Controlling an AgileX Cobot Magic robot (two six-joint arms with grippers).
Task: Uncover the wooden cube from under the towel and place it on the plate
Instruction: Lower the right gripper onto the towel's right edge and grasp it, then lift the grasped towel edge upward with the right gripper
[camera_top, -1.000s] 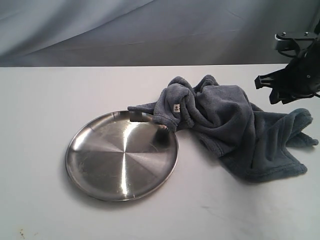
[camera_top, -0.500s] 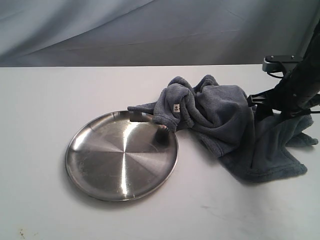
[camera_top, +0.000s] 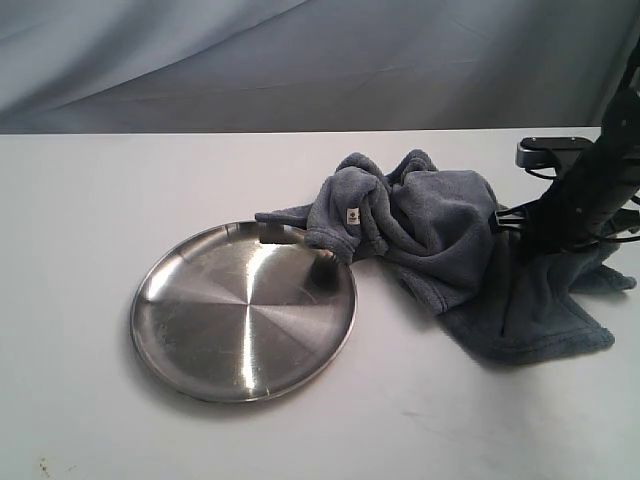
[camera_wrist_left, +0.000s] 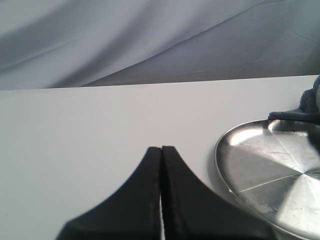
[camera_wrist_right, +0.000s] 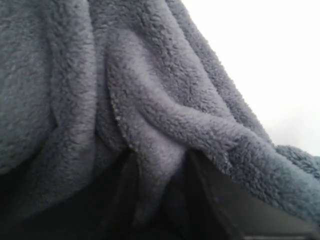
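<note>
Against a second ago, find the right arm (camera_top: 585, 185) lowered from above the far right of the tabletop (camera_top: 100, 200) and sunk into the right half of the towel (camera_top: 440, 240), with the right gripper (camera_top: 520, 222) buried in the fleece. See no shift in the plate (camera_top: 230, 330), nor in the bunched folds beside it

Cannot find the wooden cube in any view, and cannot tell where under the heap to place it. From the exterior view, cannot see the right fingertips at all, only black linkage at the fleece, with the arm cut off by the frame edge. In the right wrist view, barely make out two dark fingers (camera_wrist_right: 212, 207) in shadow, drawn narrow on a fold of towel running down between them. In the left wrist view, see the left gripper (camera_wrist_left: 161, 148) with fingers pressed together on nothing, above bare tabletop near the plate, itself cut off there by the frame edge

As for the towel: long axis on a diagonal, from the flat corner at near right up to the bunched end at the plate's far rim, one flap lapping over that rim, with the small white tag (camera_top: 352, 216) turned toward the exterior camera. As for the plate: flat on the tabletop, hollow side up
</note>
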